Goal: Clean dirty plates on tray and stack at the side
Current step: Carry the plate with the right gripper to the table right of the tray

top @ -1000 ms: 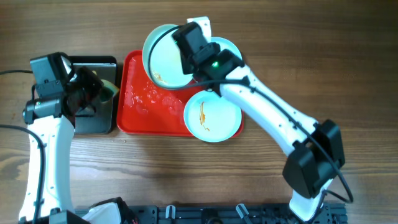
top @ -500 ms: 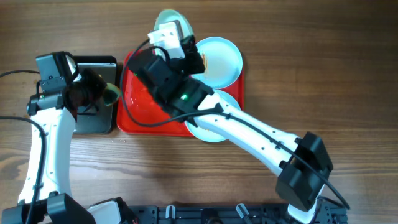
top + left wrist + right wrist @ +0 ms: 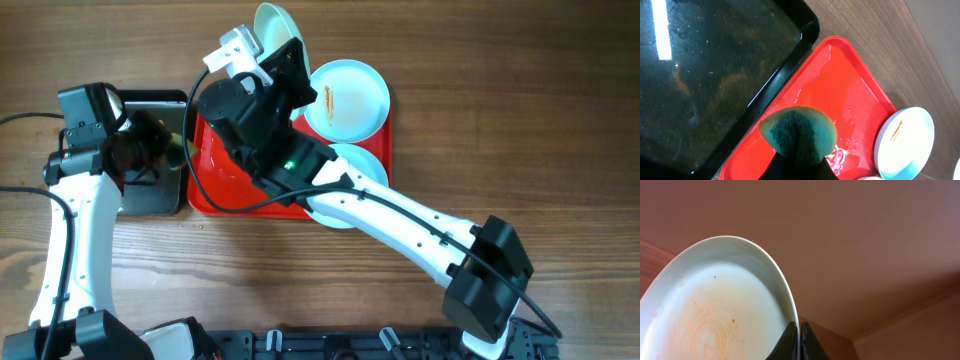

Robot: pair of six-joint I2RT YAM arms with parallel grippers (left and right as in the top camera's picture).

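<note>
Overhead first: the right gripper [image 3: 288, 50] is out over the far edge of the red tray [image 3: 215, 175]. It's pinched on the rim of a lifted plate [image 3: 272, 22], which stands tilted on its edge, up off the tray. A second plate [image 3: 347, 97] lies flat at the tray's far right corner with an orange streak in the middle. A third plate [image 3: 368, 165] sits at the near right corner, mostly hidden under the right arm. The red tray is roughly mid-bench, closer to the far edge, and a black tray [image 3: 160, 195] sits right against its left side. The left gripper [image 3: 168, 150] hangs about where the two trays meet, clamped on a green sponge [image 3: 178, 150]. Left wrist cam: the sponge [image 3: 797, 131] is squeezed between the dark fingers [image 3: 795, 167] of the left gripper [image 3: 796, 160], over the wet, shiny red tray [image 3: 840, 90]. That's just inside the tray's border with the black tray [image 3: 700, 75], which looks glossy and grimy. The sponge doesn't actually touch the tray. The second plate [image 3: 905, 142] shows further along the tray, streak and all. Right wrist cam: the right gripper [image 3: 799, 337] has its two fingers pressed together on the rim of the lifted plate [image 3: 715, 310]. The plate's face shows a faint orange swirl and a few specks.
</note>
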